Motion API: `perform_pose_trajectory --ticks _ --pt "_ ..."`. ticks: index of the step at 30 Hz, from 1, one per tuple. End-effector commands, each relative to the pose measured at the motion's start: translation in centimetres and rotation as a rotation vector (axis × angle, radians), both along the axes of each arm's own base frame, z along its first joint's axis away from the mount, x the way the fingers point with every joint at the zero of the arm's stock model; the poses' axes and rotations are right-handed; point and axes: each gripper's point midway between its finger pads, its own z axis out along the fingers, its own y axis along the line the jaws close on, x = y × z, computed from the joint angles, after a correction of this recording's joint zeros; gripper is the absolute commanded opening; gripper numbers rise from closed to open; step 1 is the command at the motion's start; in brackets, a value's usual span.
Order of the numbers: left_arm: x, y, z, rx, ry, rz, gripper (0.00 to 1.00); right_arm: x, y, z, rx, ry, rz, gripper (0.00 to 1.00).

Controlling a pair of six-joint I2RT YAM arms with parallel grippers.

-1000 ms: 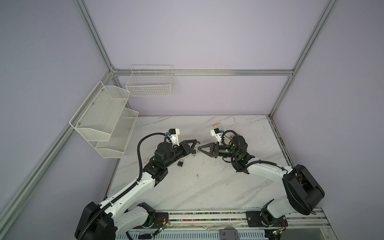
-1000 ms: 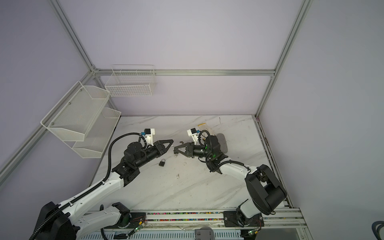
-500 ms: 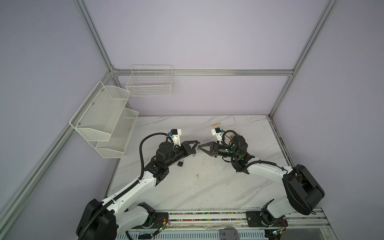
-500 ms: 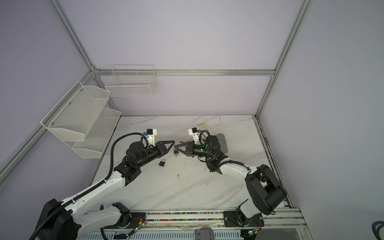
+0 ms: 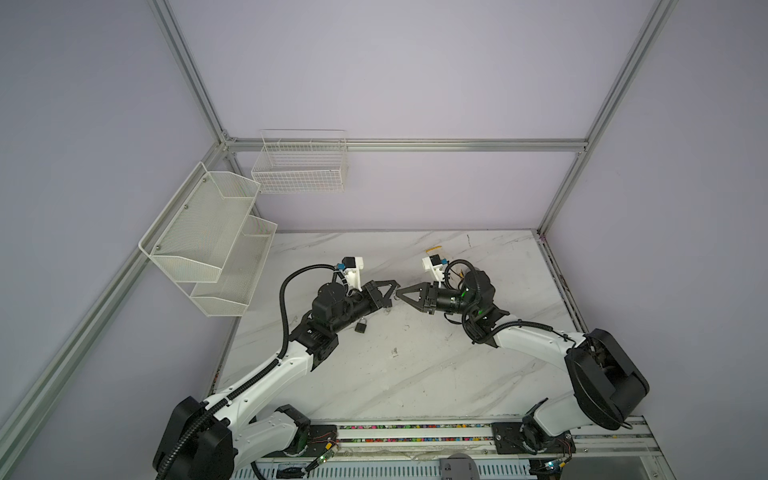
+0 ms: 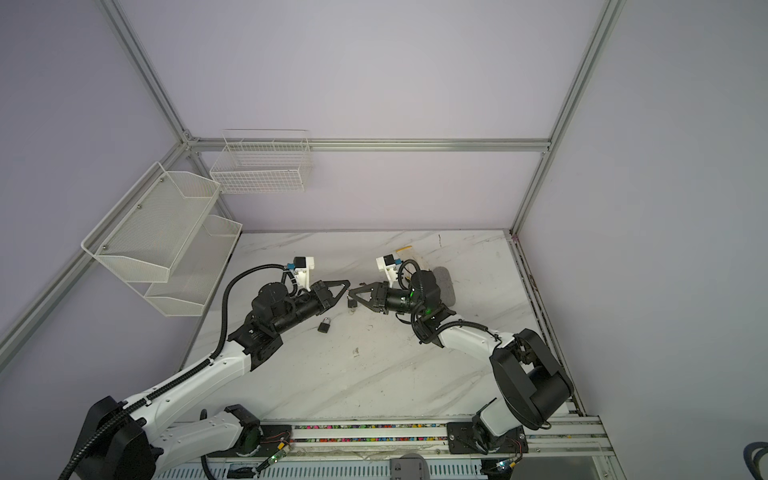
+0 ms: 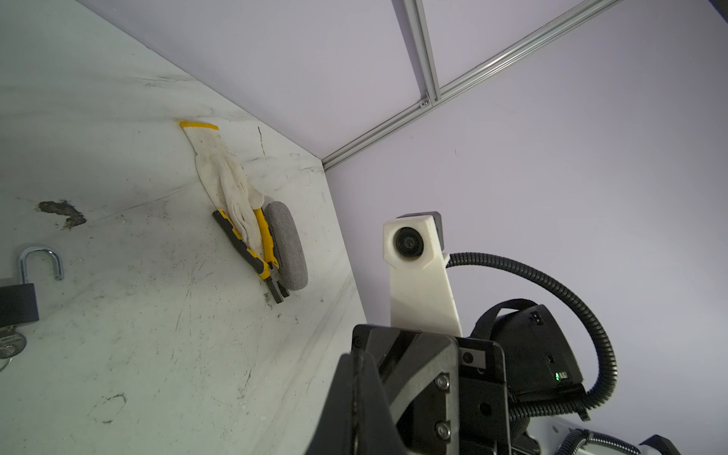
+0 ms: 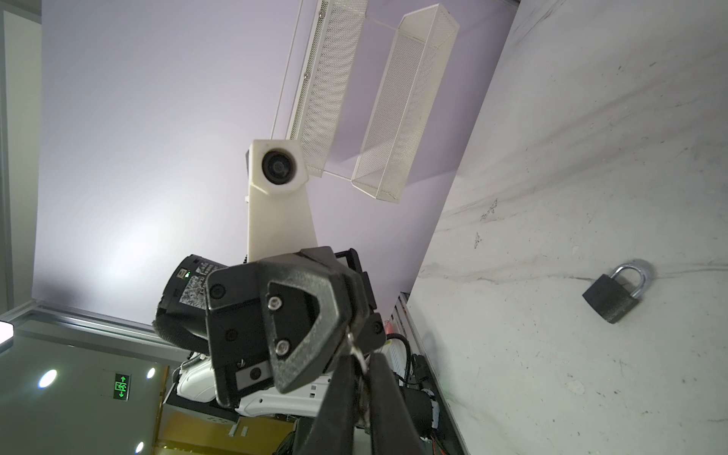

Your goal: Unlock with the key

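My two grippers meet tip to tip above the table's middle. The left gripper [image 5: 396, 286] [image 6: 348, 284] [image 7: 357, 354] is shut on a small silver key [image 8: 357, 353]. The same key lies between the right gripper's [image 5: 399, 292] [image 6: 351, 294] [image 8: 361, 358] fingers, which stand a narrow gap apart; whether they still press it does not show. A black padlock [image 5: 360, 326] [image 6: 325, 325] [image 8: 612, 295] lies on the table with its shackle shut. A second padlock [image 7: 17, 303] [image 6: 352, 304], its shackle apparently open, lies below the grippers.
Behind the right arm lie a white glove [image 7: 224, 181], yellow-handled pliers [image 7: 262, 244] and a grey oval pad [image 7: 285, 244] [image 6: 442, 284]. White mesh shelves [image 5: 208, 241] and a wire basket [image 5: 299, 166] hang on the left and back walls.
The left jaws have closed at the point where the two grippers meet. The right fingers have parted slightly. Both arms have hardly moved.
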Motion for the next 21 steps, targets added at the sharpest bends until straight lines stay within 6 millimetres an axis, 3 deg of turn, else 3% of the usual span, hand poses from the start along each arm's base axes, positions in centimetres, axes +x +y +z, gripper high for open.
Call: perform_pose_trajectory --ticks 1,15,21 --pt "-0.2 -0.8 4.7 -0.035 -0.111 -0.042 0.0 0.1 0.0 3.3 0.058 -0.082 0.001 0.17" --pt "0.0 -0.8 4.4 -0.007 -0.098 -0.039 0.0 0.0 0.1 2.5 0.043 -0.082 0.011 0.17" --pt "0.0 -0.7 4.7 -0.004 -0.105 -0.036 0.0 0.1 0.1 2.3 0.018 -0.103 0.007 0.32"
